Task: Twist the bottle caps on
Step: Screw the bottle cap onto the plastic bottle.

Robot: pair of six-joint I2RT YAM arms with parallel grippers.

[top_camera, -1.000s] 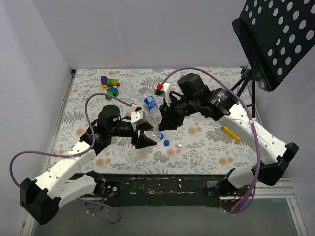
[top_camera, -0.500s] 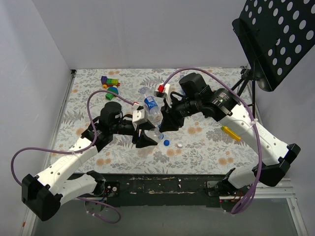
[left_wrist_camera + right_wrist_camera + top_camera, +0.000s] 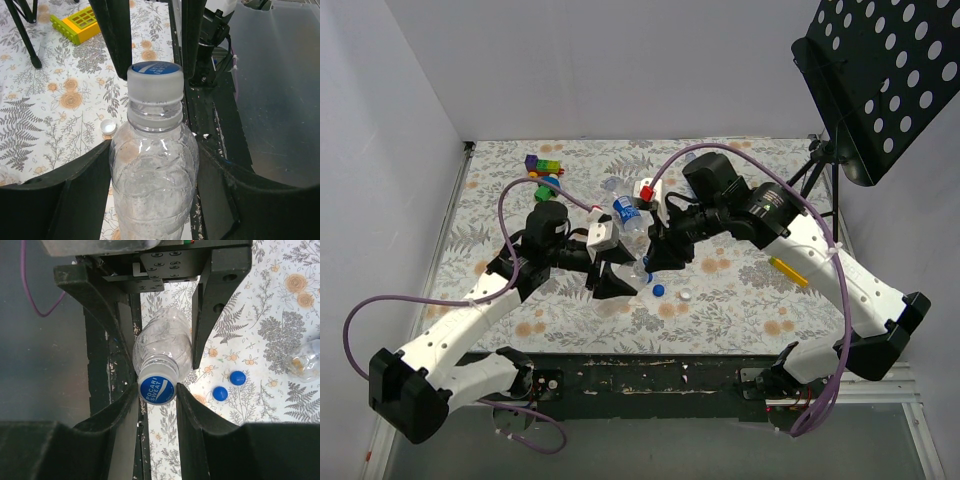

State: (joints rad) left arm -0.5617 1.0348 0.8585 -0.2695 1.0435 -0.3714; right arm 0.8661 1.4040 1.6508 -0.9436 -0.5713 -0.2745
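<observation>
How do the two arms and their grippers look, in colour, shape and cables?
Both arms have white shells with black joints: the left arm and the right arm. A purple cable loops along each. The left gripper and right gripper have two black fingers each.

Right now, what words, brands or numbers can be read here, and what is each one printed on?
"POCARI SWEAT": white letters on the blue top of the cap on the clear bottle, right wrist view.
Left wrist view: the same cap's print is too slanted to read.
Top view: the blue label on the labelled bottle is too small to read.
No other text.
</observation>
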